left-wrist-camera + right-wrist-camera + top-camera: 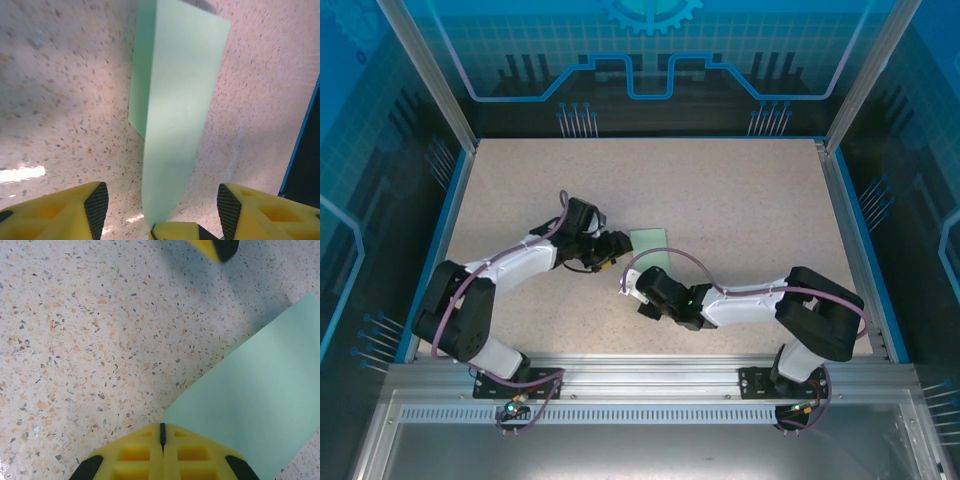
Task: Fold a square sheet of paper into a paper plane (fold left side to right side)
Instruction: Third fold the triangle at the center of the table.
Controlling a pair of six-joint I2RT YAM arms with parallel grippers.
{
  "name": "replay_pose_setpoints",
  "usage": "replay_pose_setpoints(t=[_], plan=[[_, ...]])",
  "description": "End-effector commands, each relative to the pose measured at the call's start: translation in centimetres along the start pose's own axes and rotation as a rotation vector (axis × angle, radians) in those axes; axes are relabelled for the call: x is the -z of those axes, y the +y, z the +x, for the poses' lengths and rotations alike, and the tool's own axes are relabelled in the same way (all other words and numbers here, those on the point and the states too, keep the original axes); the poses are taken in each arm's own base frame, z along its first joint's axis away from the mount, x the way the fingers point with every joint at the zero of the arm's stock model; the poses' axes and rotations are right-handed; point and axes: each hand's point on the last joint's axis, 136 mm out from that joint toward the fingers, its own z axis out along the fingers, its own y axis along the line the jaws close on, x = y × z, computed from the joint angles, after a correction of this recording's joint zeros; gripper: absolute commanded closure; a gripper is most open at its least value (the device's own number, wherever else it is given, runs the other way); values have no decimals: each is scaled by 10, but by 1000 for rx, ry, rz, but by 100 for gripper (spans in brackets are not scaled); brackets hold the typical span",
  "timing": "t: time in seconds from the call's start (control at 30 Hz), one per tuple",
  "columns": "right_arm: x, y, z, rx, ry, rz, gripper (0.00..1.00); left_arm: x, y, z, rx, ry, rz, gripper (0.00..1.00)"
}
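The paper (648, 243) lay folded on the speckled surface (740, 200) between both arms; the left end effector (162, 202) stood apart over one end, the right end effector (161, 432) pressed together at its corner

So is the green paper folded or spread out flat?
Folded. In the left wrist view the paper shows two panels meeting along a crease, and from above it looks like a narrow rectangle.
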Motion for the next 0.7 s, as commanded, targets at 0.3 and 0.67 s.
replay_pose_setpoints(t=[0.3,0.67], plan=[[0,-4,3,-36,16,-10,100,-41,-56,-14,-128,166,133,61],[-2,-4,4,-38,28,-16,100,-111,-50,-20,-150,282,44,71]])
